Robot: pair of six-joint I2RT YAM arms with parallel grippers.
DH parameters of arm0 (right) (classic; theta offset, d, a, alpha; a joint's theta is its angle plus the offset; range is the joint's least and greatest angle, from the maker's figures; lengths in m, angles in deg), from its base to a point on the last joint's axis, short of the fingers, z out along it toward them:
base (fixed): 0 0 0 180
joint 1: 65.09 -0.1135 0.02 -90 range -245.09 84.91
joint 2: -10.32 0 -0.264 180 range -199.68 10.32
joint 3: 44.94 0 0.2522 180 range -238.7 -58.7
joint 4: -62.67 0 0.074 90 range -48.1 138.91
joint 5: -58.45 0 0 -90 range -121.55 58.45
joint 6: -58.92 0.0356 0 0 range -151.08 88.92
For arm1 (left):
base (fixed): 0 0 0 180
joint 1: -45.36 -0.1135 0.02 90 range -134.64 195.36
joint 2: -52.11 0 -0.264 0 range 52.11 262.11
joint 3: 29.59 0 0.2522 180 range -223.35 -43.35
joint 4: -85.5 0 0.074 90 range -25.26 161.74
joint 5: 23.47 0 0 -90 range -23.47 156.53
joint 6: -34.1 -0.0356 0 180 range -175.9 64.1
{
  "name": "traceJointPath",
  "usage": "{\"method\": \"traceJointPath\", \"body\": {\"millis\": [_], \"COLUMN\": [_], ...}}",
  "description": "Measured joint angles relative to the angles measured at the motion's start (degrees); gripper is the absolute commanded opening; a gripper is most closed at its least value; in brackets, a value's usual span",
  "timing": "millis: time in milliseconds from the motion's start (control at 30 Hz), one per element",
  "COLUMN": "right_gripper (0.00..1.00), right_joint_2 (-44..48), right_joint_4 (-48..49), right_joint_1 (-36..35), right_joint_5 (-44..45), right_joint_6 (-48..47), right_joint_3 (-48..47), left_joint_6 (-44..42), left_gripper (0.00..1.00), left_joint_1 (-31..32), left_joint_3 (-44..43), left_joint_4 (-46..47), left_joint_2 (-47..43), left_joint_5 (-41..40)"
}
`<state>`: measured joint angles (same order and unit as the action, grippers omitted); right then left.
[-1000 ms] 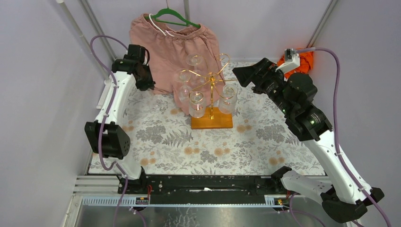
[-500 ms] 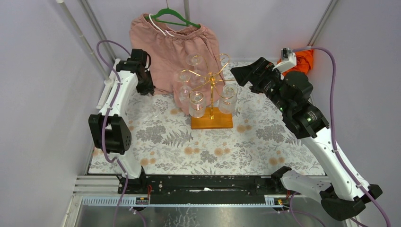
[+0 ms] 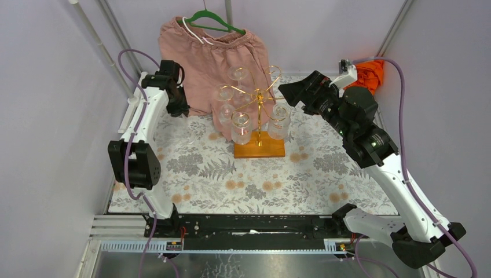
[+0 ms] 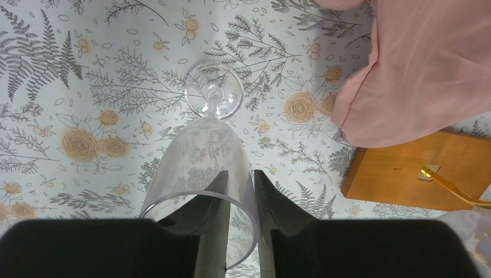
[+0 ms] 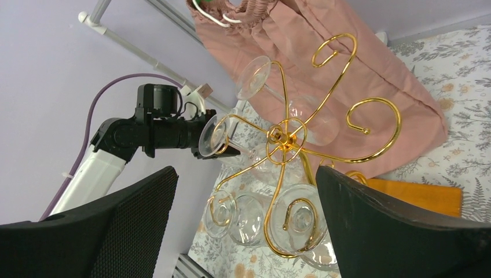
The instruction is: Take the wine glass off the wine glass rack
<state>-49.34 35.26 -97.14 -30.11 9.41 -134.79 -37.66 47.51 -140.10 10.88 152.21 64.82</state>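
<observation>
Top view, left gripper (image 3: 178,108): points down at the far left of the table (image 3: 260,179); its grip cannot be read from here.
Top view, right gripper (image 3: 288,92): raised, level with the upper arms of the wine glass rack (image 3: 259,104), which stands just to its left.
Top view, rack: upright on its wooden base (image 3: 259,149), well to the right of the left gripper, with hanging glasses (image 3: 240,126) upside down on its curled arms.
Top view, pink shorts (image 3: 202,58): on a hanger behind the rack, between the two grippers.
Left wrist, grip: the fingers (image 4: 275,226) are slightly parted and opening around the wall of the wine glass (image 4: 202,150), one seen through the bowl, the other outside it.
Left wrist, glass: off the rack, bowl at the fingertips, foot (image 4: 214,90) pointing away toward the floral cloth; whether it touches the cloth is unclear.
Left wrist, surroundings: the base and the hem of the shorts lie off to the right of the fingers.
Right wrist, grip: jaws spread wide, nothing between them.
Right wrist, rack: straight ahead of the open fingers, apart from them, gold hub centred, glasses hanging low.
</observation>
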Motion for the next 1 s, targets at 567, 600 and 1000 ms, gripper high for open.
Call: {"method": "traceJointPath", "body": {"millis": [567, 600, 1000], "right_gripper": [0.99, 0.99, 0.99], "right_joint_2": [-1.42, -1.57, -2.95], "right_joint_4": [3.26, 3.45, 4.35], "right_joint_1": [0.00, 0.00, 0.00], "right_joint_5": [-4.15, -4.22, -5.60], "right_joint_6": [1.95, 2.01, 2.47], "right_joint_3": [1.46, 1.53, 2.21], "left_joint_6": [-1.07, -1.07, 3.69], "left_gripper": [0.37, 0.37, 0.41], "left_joint_1": [0.00, 0.00, -0.07], "left_joint_3": [-11.87, -12.63, -13.29], "left_joint_4": [-4.70, -5.16, 4.61], "left_joint_2": [0.00, 0.00, -15.10], "left_joint_5": [-2.05, -2.29, 11.56]}}
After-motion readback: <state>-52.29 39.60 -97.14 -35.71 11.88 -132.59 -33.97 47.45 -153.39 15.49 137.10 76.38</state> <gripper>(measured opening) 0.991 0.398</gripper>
